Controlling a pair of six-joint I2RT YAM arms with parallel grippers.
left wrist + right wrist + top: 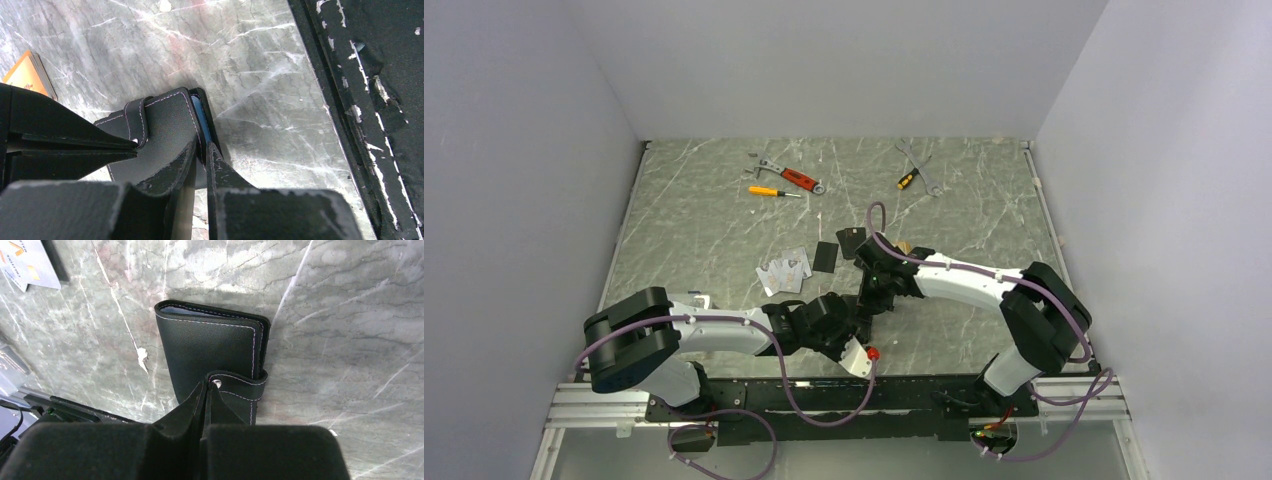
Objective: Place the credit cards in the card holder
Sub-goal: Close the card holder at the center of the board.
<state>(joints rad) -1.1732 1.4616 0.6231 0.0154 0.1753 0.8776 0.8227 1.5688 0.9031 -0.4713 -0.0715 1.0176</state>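
The card holder [210, 342], a black folding wallet with white stitching and a snap strap [240, 387], lies closed on the table; it also shows in the left wrist view [165, 120]. My right gripper [207, 386] is shut on the strap's tip beside the snap. My left gripper [200, 146] is closing on the card holder's open edge, where a blue edge [200, 117] shows inside. In the top view both grippers, left [856, 318] and right [876, 298], meet over it and hide it. Silver-grey cards [784, 268], black cards [826, 256] and a gold-orange card [27, 75] lie behind.
A red-handled wrench [789, 177], a yellow screwdriver [769, 191], a steel wrench [921, 163] and a small screwdriver [908, 180] lie at the back. The black front rail [360, 100] runs close to the card holder. Grey walls enclose the table.
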